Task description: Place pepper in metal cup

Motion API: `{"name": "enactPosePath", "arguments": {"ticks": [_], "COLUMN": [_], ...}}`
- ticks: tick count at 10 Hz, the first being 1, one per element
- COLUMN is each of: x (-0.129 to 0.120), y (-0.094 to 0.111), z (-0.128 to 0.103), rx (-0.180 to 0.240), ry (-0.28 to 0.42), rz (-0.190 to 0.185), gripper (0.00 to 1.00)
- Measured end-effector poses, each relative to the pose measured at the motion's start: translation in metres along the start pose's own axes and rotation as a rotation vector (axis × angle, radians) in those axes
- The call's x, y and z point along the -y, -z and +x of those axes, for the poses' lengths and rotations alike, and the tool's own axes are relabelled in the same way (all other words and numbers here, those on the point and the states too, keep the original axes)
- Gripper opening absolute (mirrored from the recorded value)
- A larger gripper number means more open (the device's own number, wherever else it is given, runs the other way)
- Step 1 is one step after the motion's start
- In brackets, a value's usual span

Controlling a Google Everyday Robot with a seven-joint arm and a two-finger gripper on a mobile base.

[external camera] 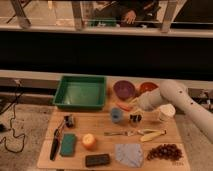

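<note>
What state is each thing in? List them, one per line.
end effector: behind the cups, next to the pepper.
pepper: outside the metal cup, at the end effector's tip.
metal cup: upright, no pepper in it.
blue cup: upright.
green bin: empty.
white cup: upright.

Single white arm (196,111) enters from right side of view, crossing right edge of table (102,126). Outer link rises leftward to bulky rounded joint (173,92), high above far right corner. From joint, forearm (152,100) slopes left and slightly down. At forearm's left end, gripper (133,104) sits above far half of table, in front of bowls, somewhat right of table's middle, pointing left. Wrist and gripper pale, hard to separate from each other.
</note>
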Motion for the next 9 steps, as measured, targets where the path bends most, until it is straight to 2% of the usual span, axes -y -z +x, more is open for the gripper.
{"name": "enactPosePath", "arguments": {"ticks": [5, 9], "x": [0.006, -0.002], "y": [0.016, 0.022], "z": [0.015, 0.023], "rx": [-0.034, -0.066], "ry": [-0.007, -0.010], "rz": [0.031, 0.021], "gripper": [0.00, 0.00]}}
